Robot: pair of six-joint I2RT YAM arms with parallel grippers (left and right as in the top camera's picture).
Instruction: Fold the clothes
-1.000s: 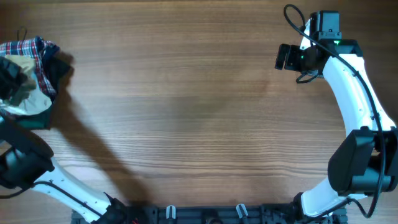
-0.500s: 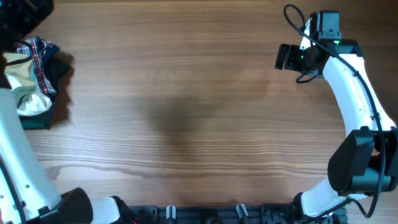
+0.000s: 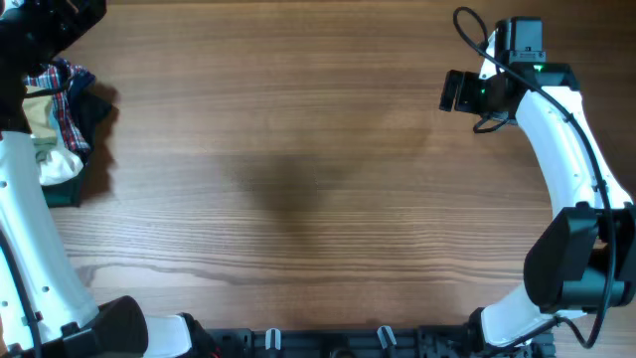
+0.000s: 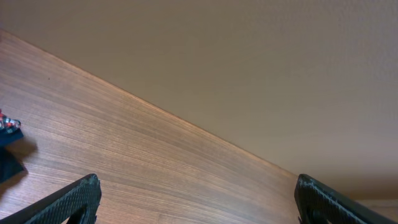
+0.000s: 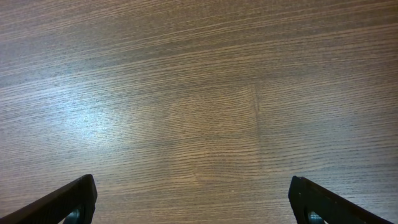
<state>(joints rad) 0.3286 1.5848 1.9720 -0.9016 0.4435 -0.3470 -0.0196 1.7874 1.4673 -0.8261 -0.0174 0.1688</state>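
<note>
The clothes (image 3: pixel 54 159), a small cream and tan garment, lie crumpled on a stack at the table's left edge in the overhead view. My left gripper (image 3: pixel 55 15) hovers beyond that stack at the far-left corner. In its wrist view the left gripper (image 4: pixel 199 205) is open, with only bare wood between the fingers (image 4: pixel 78 198). My right gripper (image 3: pixel 455 91) sits at the far right, well away from the garment. Seen from its own wrist, the right gripper (image 5: pixel 196 202) is open over bare table with nothing in it.
Under the garment are a red-and-blue plaid garment (image 3: pixel 68 80) and a dark green folded cloth (image 3: pixel 68 191). A scrap of dark and plaid fabric (image 4: pixel 7 158) shows at the left wrist view's edge. The table's far edge (image 4: pixel 205 134) meets a beige wall.
My left gripper has opened, let go of the cream garment on the stack, and lifted away toward the far-left corner. The right arm has not moved.
</note>
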